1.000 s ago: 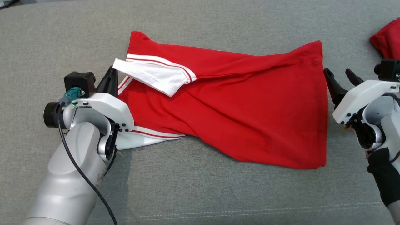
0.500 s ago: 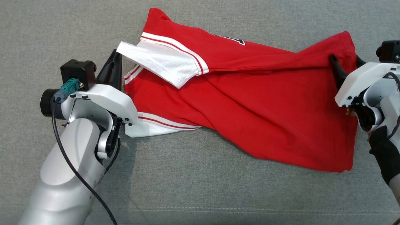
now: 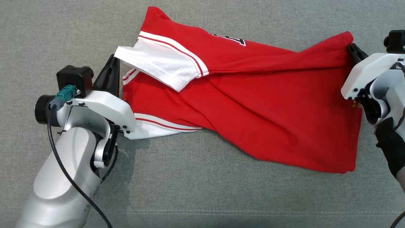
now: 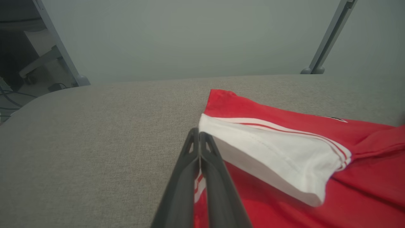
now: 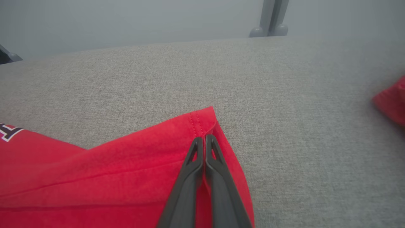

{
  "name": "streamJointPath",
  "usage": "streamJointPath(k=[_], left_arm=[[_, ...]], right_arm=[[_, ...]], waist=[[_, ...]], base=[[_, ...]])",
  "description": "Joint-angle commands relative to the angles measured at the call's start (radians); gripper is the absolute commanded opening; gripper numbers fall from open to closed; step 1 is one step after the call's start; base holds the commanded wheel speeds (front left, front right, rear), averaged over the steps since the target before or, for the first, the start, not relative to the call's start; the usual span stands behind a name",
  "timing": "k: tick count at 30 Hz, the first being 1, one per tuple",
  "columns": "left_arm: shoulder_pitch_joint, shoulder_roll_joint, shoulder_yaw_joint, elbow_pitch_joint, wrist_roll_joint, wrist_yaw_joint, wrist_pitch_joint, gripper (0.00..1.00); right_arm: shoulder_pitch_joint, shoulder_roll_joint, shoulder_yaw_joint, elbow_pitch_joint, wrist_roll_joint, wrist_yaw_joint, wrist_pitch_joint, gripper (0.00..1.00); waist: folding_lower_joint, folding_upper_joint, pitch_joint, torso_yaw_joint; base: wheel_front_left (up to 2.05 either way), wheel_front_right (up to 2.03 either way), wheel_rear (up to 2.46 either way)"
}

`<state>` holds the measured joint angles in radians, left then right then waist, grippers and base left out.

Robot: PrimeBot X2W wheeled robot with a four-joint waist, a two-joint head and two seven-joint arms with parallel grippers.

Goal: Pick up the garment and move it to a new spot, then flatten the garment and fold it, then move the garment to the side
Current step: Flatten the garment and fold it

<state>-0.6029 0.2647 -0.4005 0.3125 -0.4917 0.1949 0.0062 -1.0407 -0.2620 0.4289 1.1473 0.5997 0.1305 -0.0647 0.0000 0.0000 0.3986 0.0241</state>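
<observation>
The garment (image 3: 253, 95) is a red shirt with white, red-striped sleeves, lying crumpled across the grey fabric surface (image 3: 190, 190). My left gripper (image 3: 114, 61) is shut on the corner of the white sleeve's end; in the left wrist view the left gripper (image 4: 199, 136) pinches the sleeve's corner itself. My right gripper (image 3: 352, 48) is shut on the garment's far right hem corner. The right wrist view has the right gripper (image 5: 204, 139) closed on the stitched corner of the garment (image 5: 126, 164).
Another red cloth (image 5: 390, 103) lies to the right on the surface in the right wrist view. Metal frame legs (image 4: 329, 38) stand beyond the far edge. Open grey surface stretches in front of the garment and behind it.
My right gripper moved onto the garment's right hem corner and closed on it. The left gripper stayed shut on the white sleeve's corner. The camera shifted, bringing the garment's printed mark into view.
</observation>
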Motion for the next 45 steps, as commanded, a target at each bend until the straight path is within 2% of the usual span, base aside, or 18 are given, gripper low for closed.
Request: streamJointPath(k=[1, 8, 11, 15, 19, 23, 27, 30, 33, 36, 39, 41, 43, 44, 45], left_arm=[[-0.008, 0.038, 0.038, -0.031, -0.001, 0.011, 0.003, 0.00], [-0.012, 0.043, 0.050, -0.058, -0.009, 0.010, -0.025, 0.00], [-0.032, 0.040, 0.067, -0.079, -0.040, -0.017, -0.038, 0.00], [-0.110, 0.054, 0.104, -0.116, -0.081, -0.064, -0.053, 0.00], [-0.204, 0.071, 0.145, -0.124, -0.112, -0.087, -0.056, 0.00], [-0.260, 0.071, 0.175, -0.133, -0.166, -0.118, -0.040, 0.00], [-0.256, 0.083, 0.207, -0.193, -0.220, -0.131, -0.011, 0.00], [-0.227, 0.096, 0.238, -0.288, -0.265, -0.124, 0.022, 0.00], [-0.196, 0.117, 0.285, -0.433, -0.306, -0.096, 0.057, 0.00], [-0.173, 0.138, 0.331, -0.600, -0.336, -0.061, 0.091, 0.00], [-0.170, 0.153, 0.358, -0.750, -0.363, -0.023, 0.142, 0.00], [-0.166, 0.165, 0.349, -0.809, -0.376, 0.000, 0.193, 0.00], [-0.159, 0.170, 0.323, -0.821, -0.391, 0.014, 0.243, 0.00], [-0.157, 0.170, 0.311, -0.809, -0.394, 0.015, 0.256, 0.00], [-0.152, 0.171, 0.291, -0.732, -0.387, 0.000, 0.253, 0.00]], right_arm=[[-0.008, 0.004, 0.016, -0.009, 0.012, 0.000, -0.002, 0.00], [-0.036, -0.005, 0.041, 0.002, 0.019, 0.000, -0.039, 0.00], [-0.063, -0.013, 0.043, -0.025, 0.034, 0.000, -0.080, 0.00], [-0.102, -0.038, 0.047, -0.100, 0.071, 0.000, -0.132, 0.00], [-0.141, -0.078, 0.053, -0.184, 0.100, 0.000, -0.166, 0.00], [-0.141, -0.113, 0.084, -0.255, 0.129, 0.000, -0.162, 0.00], [-0.105, -0.172, 0.108, -0.357, 0.176, 0.000, -0.125, 0.00], [-0.059, -0.242, 0.100, -0.461, 0.209, 0.000, -0.102, 0.00], [0.001, -0.318, 0.054, -0.592, 0.231, 0.000, -0.065, 0.00], [0.077, -0.393, -0.032, -0.753, 0.242, 0.000, -0.008, 0.00], [0.154, -0.447, -0.167, -0.916, 0.245, 0.000, 0.061, 0.00], [0.204, -0.451, -0.256, -1.000, 0.230, 0.000, 0.121, 0.00], [0.246, -0.425, -0.313, -1.054, 0.195, 0.000, 0.192, 0.00], [0.261, -0.397, -0.327, -1.068, 0.183, 0.000, 0.229, 0.00], [0.275, -0.329, -0.332, -1.048, 0.143, 0.000, 0.301, 0.00]], waist=[[0.0000, 0.0000, 0.002, -0.002], [0.0000, 0.0000, -0.012, -0.009], [0.0000, 0.0000, -0.041, -0.013], [0.0000, 0.0000, -0.101, -0.016], [0.0000, 0.0000, -0.175, -0.020], [0.0000, 0.0000, -0.259, -0.024], [0.0000, 0.0000, -0.348, -0.029], [0.0000, 0.0000, -0.416, -0.035], [0.0000, 0.0000, -0.461, -0.048], [0.0000, 0.0000, -0.486, -0.061], [0.0000, 0.0000, -0.491, -0.070], [0.0000, 0.0000, -0.488, -0.073], [0.0000, 0.0000, -0.476, -0.074], [0.0000, 0.0000, -0.465, -0.074], [0.0000, 0.0000, -0.442, -0.073]], base=[[0.00, 0.00, 0.00], [0.00, 0.00, 0.00], [0.00, 0.00, 0.00], [0.00, 0.00, 0.00], [0.00, 0.00, 0.00], [0.00, 0.00, 0.00], [0.00, 0.00, 0.00], [0.00, 0.00, 0.00], [0.00, 0.00, 0.00], [0.00, 0.00, 0.00], [0.00, 0.00, 0.00], [0.00, 0.00, 0.00], [0.00, 0.00, 0.00], [0.00, 0.00, 0.00], [0.00, 0.00, 0.00]])
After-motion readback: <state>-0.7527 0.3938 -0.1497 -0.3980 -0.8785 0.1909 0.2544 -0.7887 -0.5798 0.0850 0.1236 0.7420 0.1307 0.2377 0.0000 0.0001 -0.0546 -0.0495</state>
